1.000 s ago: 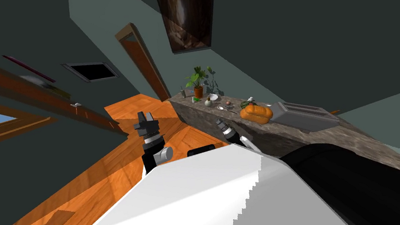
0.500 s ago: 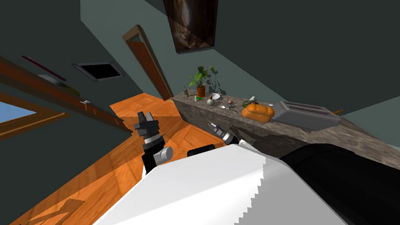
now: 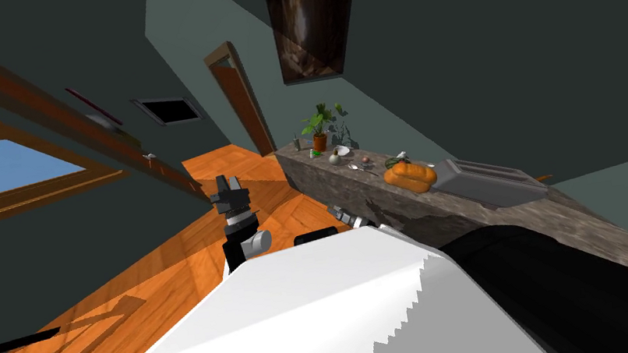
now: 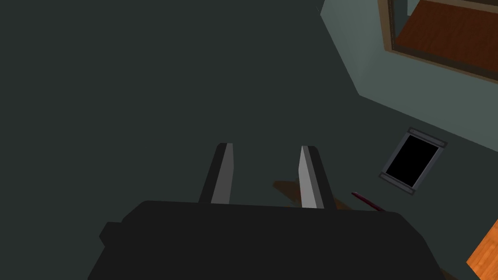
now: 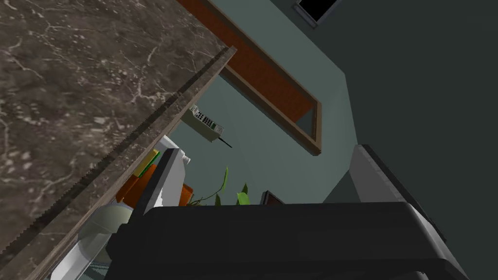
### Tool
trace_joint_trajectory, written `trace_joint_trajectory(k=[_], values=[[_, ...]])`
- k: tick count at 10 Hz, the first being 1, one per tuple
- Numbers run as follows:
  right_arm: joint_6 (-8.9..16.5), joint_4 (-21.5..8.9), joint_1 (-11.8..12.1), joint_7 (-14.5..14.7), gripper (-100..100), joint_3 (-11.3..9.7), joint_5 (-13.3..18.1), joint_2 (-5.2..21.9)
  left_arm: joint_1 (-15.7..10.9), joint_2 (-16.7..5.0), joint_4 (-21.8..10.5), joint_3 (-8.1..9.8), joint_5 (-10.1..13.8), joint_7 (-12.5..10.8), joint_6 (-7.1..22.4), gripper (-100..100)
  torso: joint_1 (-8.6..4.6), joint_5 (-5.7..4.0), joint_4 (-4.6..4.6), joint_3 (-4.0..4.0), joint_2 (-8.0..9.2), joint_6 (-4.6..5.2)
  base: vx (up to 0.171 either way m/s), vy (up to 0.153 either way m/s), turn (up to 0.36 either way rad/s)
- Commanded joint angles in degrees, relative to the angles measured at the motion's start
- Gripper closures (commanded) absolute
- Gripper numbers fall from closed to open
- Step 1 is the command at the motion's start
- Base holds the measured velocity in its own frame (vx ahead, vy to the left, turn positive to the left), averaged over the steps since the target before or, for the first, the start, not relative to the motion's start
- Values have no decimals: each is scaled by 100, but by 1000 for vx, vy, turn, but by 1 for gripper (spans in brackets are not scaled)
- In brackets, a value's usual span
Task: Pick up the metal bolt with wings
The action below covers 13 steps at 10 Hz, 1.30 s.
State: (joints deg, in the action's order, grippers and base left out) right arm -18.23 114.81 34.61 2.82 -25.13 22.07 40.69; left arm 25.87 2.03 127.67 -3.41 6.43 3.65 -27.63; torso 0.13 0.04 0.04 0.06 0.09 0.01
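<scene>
The right gripper sits just right of the middle of the head view, low against the front face of the stone counter. Its 2 fingers stand wide apart and hold nothing. In the right wrist view the gripper points up past the counter edge, which runs from the lower left to the top middle of the frame.

The counter top runs from the middle of the head view down to the lower right. On it, from far to near, are a plant, a white bowl, a few tiny silver bits, an orange lump and a grey tray. The bits are too small to tell which is the bolt. They lie up and to the right of the right gripper, near it but not touching, and the gripper is lower than the top they rest on.

The left gripper is left of the middle of the head view, over the orange wood floor. In the left wrist view its 2 fingers have a clear gap between them and hold nothing.
</scene>
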Motion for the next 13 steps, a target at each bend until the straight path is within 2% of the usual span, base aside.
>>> trace_joint_trajectory(k=[1, 2, 3, 4, 5, 6, 7, 8, 10, 11, 12, 13], values=[[110, -226, 68, -55, -100, -274, 184, 286, 0, 0, 0, 0, 0, 0, 0, 0, 0, 0, 0, 0, 0, 0, -23, 55, 128], [110, -226, 68, -55, -100, -274, 184, 458, 0, 0, 0, 0, 0, 0, 0, 0, 4, 0, 0, 0, 1, -2, -17, 44, 51], [110, -226, 68, -55, -100, -274, 184, 458, 0, 0, 0, 0, 0, 0, 0, 0, 0, 0, 0, -1, -2, 0, -5, 14, -17], [211, -409, 86, -134, -100, -513, 335, 745, 0, 0, 0, 0, 0, 0, 0, 0, -10, -2, -1, -3, -6, 0, -5, 29, 137], [211, -454, 86, -134, -100, -513, 335, 828, 0, 0, 0, 0, 0, 0, 0, 0, -8, -2, -2, -4, -7, -2, -7, 28, 72], [312, -677, 100, -224, -100, -756, 484, 1011, 0, 0, 0, 0, 0, 0, 0, 0, -7, -2, -1, -4, -7, 0, -5, 51, 150], [312, -686, 100, -224, -100, -756, 484, 1201, 0, 0, 0, 0, 0, 0, 0, 0, 0, -1, -2, -5, -8, -3, -4, 46, 62], [413, -862, 111, -324, -100, -1001, 630, 1394, 0, 0, 0, 0, 0, 0, 0, 0, -1, 0, -2, -4, -8, 1, 3, 60, 145], [413, -919, 111, -324, -100, -1001, 630, 1575, 1, 0, 0, 0, 0, 0, 0, 0, -1, 0, -2, -6, -11, 1, 7, 29, 22], [513, -1153, 117, -435, -100, -1246, 773, 1793, 1, 0, 0, 1, 0, 0, 0, 0, -10, -2, -2, -6, -11, 1, 12, 31, 155], [513, -1153, 117, -435, -100, -1246, 773, 1932, 0, 0, 0, 0, 0, 0, 0, 0, -7, -2, -3, -8, -13, -2, 14, 33, 80], [610, -1357, 118, -557, -100, -1491, 911, 2142, 1, 0, 0, 0, 0, 0, 0, 0, -6, -1, -3, -9, -16, -1, 26, 46, 161]])
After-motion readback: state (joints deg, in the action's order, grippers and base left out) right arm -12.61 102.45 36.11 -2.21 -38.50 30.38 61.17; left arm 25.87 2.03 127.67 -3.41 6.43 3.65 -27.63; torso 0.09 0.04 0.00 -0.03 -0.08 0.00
